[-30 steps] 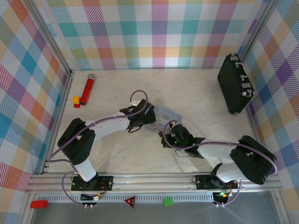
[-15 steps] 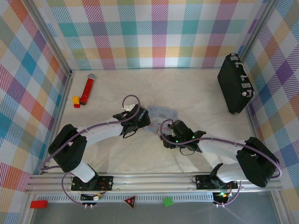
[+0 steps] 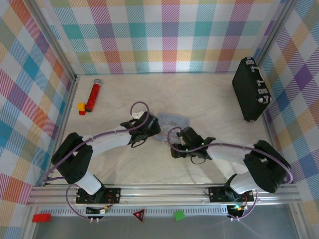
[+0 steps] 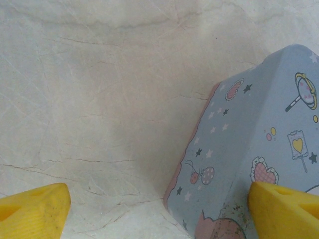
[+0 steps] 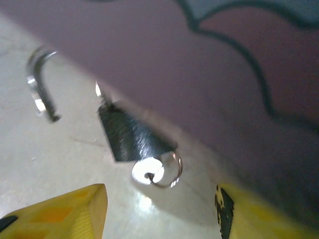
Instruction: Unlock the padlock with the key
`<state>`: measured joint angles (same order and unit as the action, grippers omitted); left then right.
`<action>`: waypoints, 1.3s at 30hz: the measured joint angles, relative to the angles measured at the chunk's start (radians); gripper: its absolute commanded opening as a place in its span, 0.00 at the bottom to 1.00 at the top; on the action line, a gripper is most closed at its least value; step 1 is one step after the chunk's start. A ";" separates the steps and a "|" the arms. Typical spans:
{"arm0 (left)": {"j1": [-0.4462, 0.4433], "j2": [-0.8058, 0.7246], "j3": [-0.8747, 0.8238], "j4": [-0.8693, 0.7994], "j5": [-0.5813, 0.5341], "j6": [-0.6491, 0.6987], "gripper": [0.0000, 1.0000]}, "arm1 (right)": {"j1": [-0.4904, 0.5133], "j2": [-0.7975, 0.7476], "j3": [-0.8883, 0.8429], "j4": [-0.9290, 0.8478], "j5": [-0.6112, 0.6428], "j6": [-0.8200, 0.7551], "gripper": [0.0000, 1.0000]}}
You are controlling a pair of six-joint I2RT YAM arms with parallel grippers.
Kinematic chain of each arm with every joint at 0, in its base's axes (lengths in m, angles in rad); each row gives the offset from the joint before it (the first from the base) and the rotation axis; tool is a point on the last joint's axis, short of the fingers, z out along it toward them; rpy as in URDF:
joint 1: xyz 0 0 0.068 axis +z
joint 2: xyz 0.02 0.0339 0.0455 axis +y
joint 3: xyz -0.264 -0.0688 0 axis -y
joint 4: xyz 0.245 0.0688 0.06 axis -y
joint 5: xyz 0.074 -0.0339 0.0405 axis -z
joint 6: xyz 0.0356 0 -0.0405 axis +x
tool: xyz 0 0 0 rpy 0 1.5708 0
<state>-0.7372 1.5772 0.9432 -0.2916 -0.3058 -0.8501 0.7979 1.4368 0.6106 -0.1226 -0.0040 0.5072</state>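
Lying ahead of right claw (image 5: 158, 195): padlock (image 5: 132, 139).

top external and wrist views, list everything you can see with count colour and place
tin: one, pale blue with cartoon prints, centre
padlock: one, dark, beside the tin's edge, shiny ring at its end
toy microphone: one, red, far left
small blocks: two, yellow and red, beside the toy microphone
briefcase: one, black, far right
red block, red triangle, green block: one each, by the front rail
left gripper: one, yellow fingers, open at the tin's corner
right gripper: one, yellow fingers, open, facing the padlock
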 measured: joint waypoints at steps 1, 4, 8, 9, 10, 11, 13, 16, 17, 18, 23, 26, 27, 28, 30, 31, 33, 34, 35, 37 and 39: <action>0.000 0.000 -0.002 0.003 0.001 -0.003 0.91 | -0.001 0.027 0.024 -0.015 -0.001 0.001 0.59; -0.006 0.000 -0.010 0.014 0.000 -0.019 0.91 | -0.006 0.072 0.082 -0.076 -0.006 0.010 0.58; -0.014 -0.005 -0.024 0.034 -0.003 -0.035 0.91 | -0.006 0.110 0.135 -0.143 0.015 0.016 0.52; -0.015 -0.008 -0.029 0.037 -0.003 -0.042 0.91 | -0.006 0.114 0.142 -0.153 0.024 0.016 0.50; -0.018 -0.013 -0.035 0.040 -0.003 -0.047 0.91 | -0.006 0.117 0.148 -0.161 0.028 0.016 0.50; -0.020 -0.016 -0.040 0.042 -0.004 -0.051 0.91 | -0.006 0.121 0.153 -0.166 0.031 0.015 0.49; -0.028 -0.024 -0.049 0.045 -0.015 -0.059 0.91 | -0.008 0.127 0.160 -0.172 0.033 0.012 0.49; -0.048 -0.032 -0.060 0.047 -0.035 -0.077 0.91 | -0.027 0.132 0.162 -0.165 0.008 0.005 0.50; -0.055 -0.032 -0.061 0.046 -0.042 -0.082 0.91 | -0.035 0.132 0.162 -0.155 -0.006 0.004 0.50; -0.064 -0.032 -0.061 0.043 -0.050 -0.087 0.91 | -0.048 0.136 0.162 -0.135 -0.024 0.003 0.50; -0.093 -0.032 -0.062 0.035 -0.082 -0.118 0.91 | -0.093 0.137 0.142 -0.058 -0.105 -0.020 0.51; -0.101 -0.032 -0.062 0.033 -0.087 -0.129 0.91 | -0.109 0.125 0.116 -0.018 -0.131 -0.029 0.51; -0.104 -0.032 -0.062 0.033 -0.089 -0.130 0.91 | -0.113 0.121 0.107 -0.006 -0.138 -0.030 0.51; -0.106 -0.032 -0.062 0.033 -0.090 -0.131 0.91 | -0.116 0.119 0.102 0.002 -0.140 -0.030 0.50; -0.111 -0.032 -0.062 0.032 -0.095 -0.135 0.91 | -0.117 0.118 0.098 0.011 -0.143 -0.029 0.50; -0.114 -0.032 -0.062 0.032 -0.098 -0.138 0.91 | -0.118 0.118 0.097 0.014 -0.143 -0.025 0.51; -0.120 -0.030 -0.062 0.032 -0.101 -0.146 0.91 | -0.118 0.118 0.095 0.023 -0.139 -0.010 0.51; -0.122 -0.029 -0.062 0.033 -0.102 -0.150 0.91 | -0.117 0.119 0.093 0.030 -0.136 0.000 0.51; -0.125 -0.029 -0.062 0.033 -0.105 -0.153 0.91 | -0.116 0.120 0.090 0.038 -0.131 0.009 0.49; -0.129 -0.028 -0.062 0.033 -0.108 -0.158 0.91 | -0.108 0.124 0.090 0.050 -0.116 0.025 0.43; -0.133 -0.028 -0.062 0.033 -0.107 -0.161 0.91 | -0.099 0.132 0.090 0.069 -0.093 0.041 0.37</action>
<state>-0.8700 1.5490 0.8810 -0.2584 -0.4129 -1.0115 0.6987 1.5692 0.7002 -0.0532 -0.0975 0.5484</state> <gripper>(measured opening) 0.914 0.407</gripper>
